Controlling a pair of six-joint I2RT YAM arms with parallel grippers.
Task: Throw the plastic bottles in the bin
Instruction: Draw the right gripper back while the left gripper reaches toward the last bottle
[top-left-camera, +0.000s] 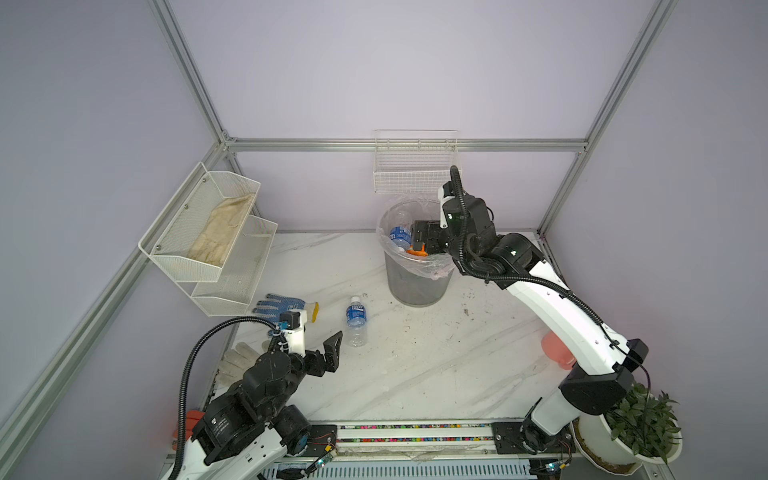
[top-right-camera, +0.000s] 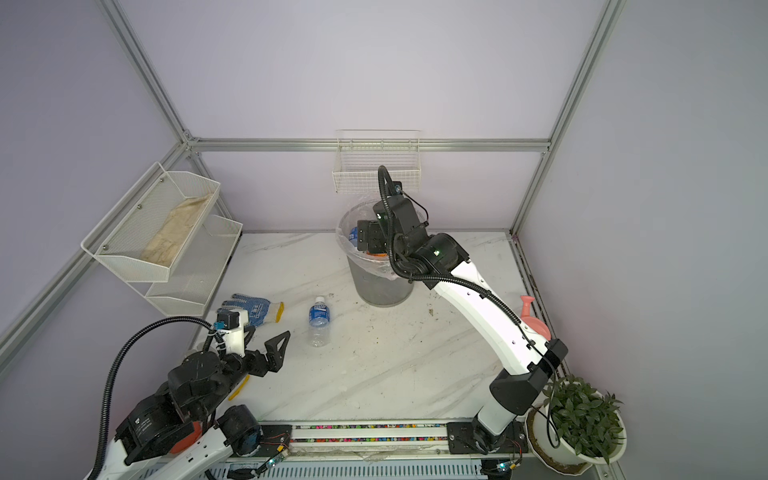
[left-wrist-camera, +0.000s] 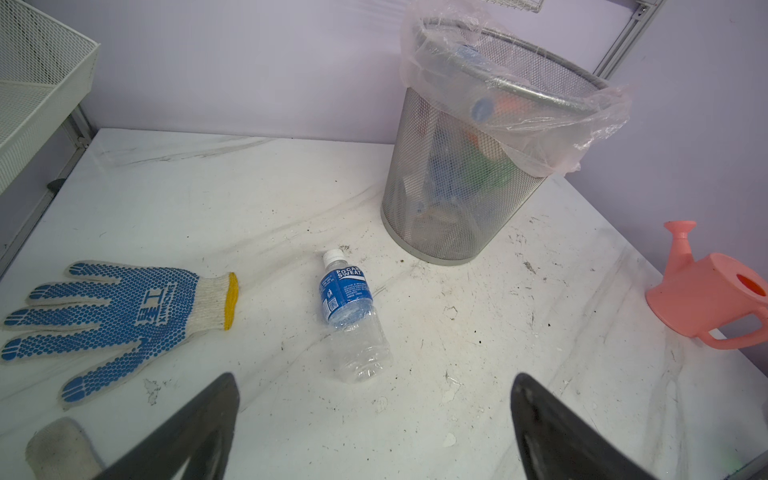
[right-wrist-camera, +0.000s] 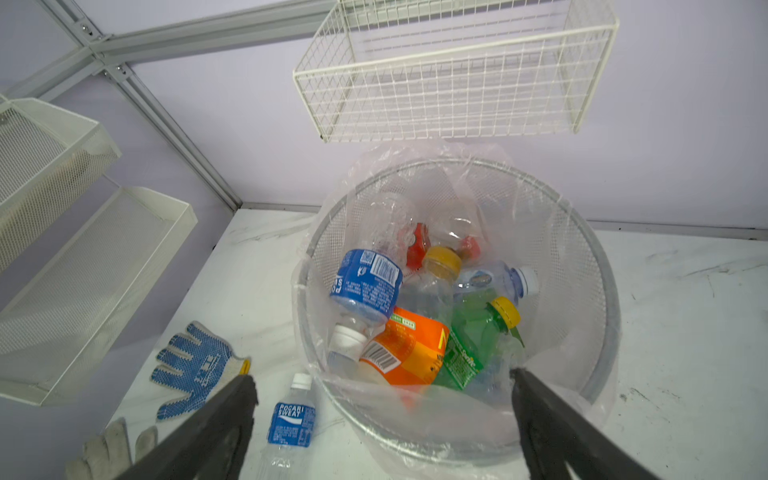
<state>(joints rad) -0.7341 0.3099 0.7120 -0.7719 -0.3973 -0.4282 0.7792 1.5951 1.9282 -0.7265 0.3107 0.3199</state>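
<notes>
- Over the bin (top-left-camera: 415, 282), R tool (right-wrist-camera: 382, 378) hangs spread, nothing btwn jaws. Drop step looks done?
- Prob. One bottle (top-left-camera: 356, 318) lies on the counter (top-left-camera: 436, 374) near bin, just ahead of L tool (left-wrist-camera: 374, 380), also spread, empty.
- Next?
- L tool straddles its body, pinches, lifts over rim. R arm may need to clear.
- Bin contents?
- R wrist view only: bottles (right-wrist-camera: 365, 286) piled, blue, orange, green labels. Both top views show mostly arm there.

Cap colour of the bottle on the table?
White cap on the bottle; clearest in the left wrist view.
</notes>
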